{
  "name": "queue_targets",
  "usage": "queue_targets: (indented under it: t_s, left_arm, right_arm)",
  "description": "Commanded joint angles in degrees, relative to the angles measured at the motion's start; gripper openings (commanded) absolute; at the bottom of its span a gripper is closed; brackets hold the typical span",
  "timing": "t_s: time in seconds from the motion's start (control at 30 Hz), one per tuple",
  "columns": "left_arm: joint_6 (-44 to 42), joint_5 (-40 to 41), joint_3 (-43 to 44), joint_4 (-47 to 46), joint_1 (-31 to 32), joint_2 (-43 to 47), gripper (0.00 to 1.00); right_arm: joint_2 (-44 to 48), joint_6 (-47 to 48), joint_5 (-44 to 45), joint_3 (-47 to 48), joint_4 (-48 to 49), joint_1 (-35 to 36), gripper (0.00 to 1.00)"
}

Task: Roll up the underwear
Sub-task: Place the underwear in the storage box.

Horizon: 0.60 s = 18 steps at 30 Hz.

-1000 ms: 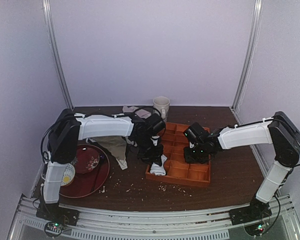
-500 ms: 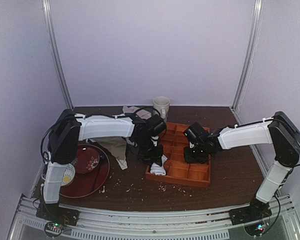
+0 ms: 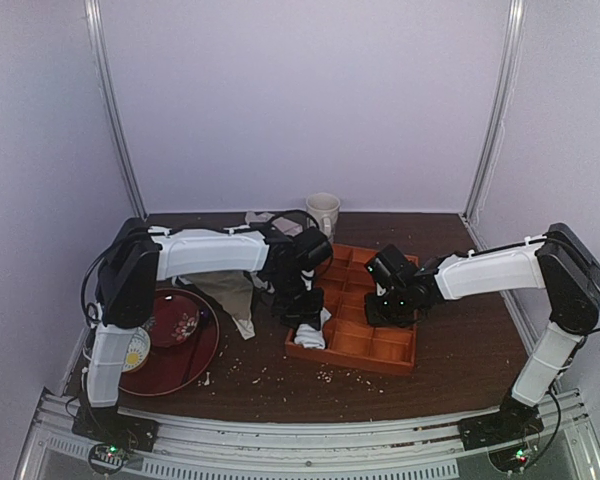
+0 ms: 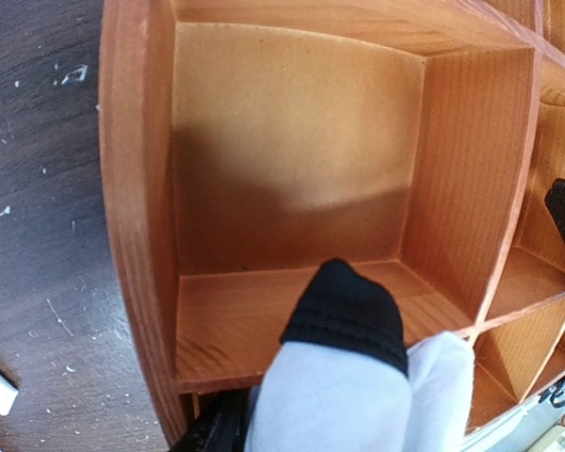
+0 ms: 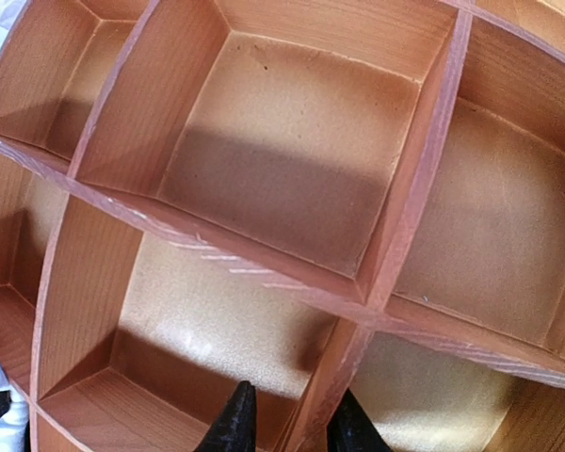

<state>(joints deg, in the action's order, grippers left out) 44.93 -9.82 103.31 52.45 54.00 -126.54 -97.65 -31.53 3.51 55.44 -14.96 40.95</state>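
Note:
The underwear (image 3: 315,335) is a white roll with a black hem. My left gripper (image 3: 302,312) is shut on it and holds it at the near-left corner compartment of the orange wooden tray (image 3: 380,352). In the left wrist view the roll (image 4: 358,395) hangs over that compartment's near wall, with the tray wall (image 4: 137,188) on the left. The jaws are mostly hidden by the cloth. My right gripper (image 3: 390,310) is low over the tray's middle. In the right wrist view its fingertips (image 5: 235,424) straddle a tray divider (image 5: 410,207) and close on it.
A white mug (image 3: 322,212) stands at the back. A pale cloth (image 3: 265,220) lies beside it. An olive-beige garment (image 3: 230,290) lies left of the tray. A dark red plate (image 3: 202,352) holding a bowl is at the left. Crumbs dot the table (image 3: 460,350).
The tray has slid slightly to the left with the right gripper on its divider. The left gripper and the roll have shifted a little left with it.

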Motion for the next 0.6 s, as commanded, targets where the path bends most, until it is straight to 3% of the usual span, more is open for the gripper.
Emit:
queue_targets:
  t_s: [0.0,0.4,0.5,0.57]
  left_arm:
    - [-0.2,3.1,-0.2,5.1,-1.5,1.5,0.54]
    - [-0.9,1.5,1.7,4.7,-1.4,3.1,0.55]
    - [-1.0,0.7,1.8,4.4,-1.4,2.5,0.5]
    - [-0.9,0.1,2.0,4.3,-1.1,2.1,0.37]
  right_arm:
    - [0.5,-0.2,0.8,-0.8,-1.2,0.1,0.23]
    - [0.3,-0.1,0.7,-0.5,-1.2,0.1,0.23]
    - [0.0,0.1,0.7,-0.3,-1.3,0.1,0.23]
    - [0.0,0.1,0.7,-0.2,-1.3,0.1,0.23]
